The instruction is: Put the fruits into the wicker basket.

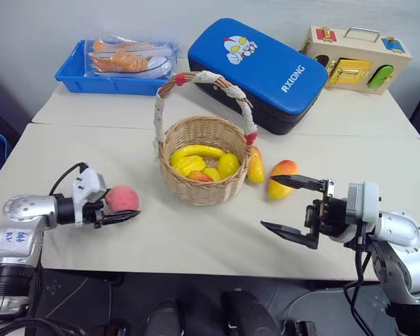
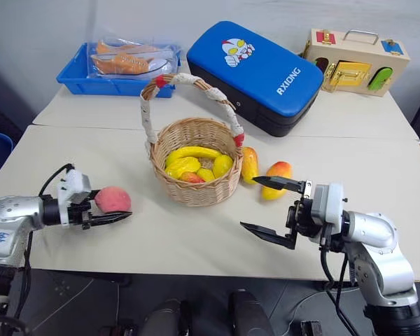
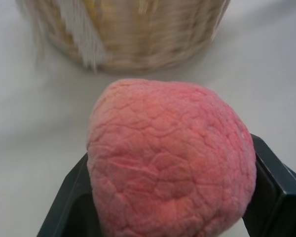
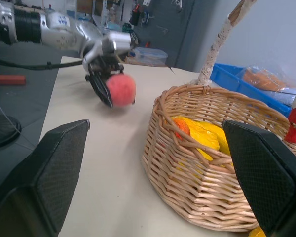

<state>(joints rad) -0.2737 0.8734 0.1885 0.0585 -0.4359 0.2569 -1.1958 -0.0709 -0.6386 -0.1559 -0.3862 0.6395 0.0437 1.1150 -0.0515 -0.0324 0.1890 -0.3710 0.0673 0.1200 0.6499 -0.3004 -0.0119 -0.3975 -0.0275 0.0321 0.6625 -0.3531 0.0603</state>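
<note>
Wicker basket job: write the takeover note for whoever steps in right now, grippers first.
Left gripper: jaws shut on the small round pink-red peach, on the robot's left of the round tan wicker basket.
Right gripper: jaws open, empty, near the table's front edge.
Two oval yellow-orange mangoes lie on the table just right of the basket, one against its wall.
Done: peach gripped.
Left: drop the peach in, then both mangoes.

Both arms are shiny silver metal with round joints. Each ends in a white block, and from it stick out two flat black fingers, on the left gripper (image 1: 122, 217) and the right gripper (image 1: 292, 204). Thin black cables loop behind each white block.
</note>
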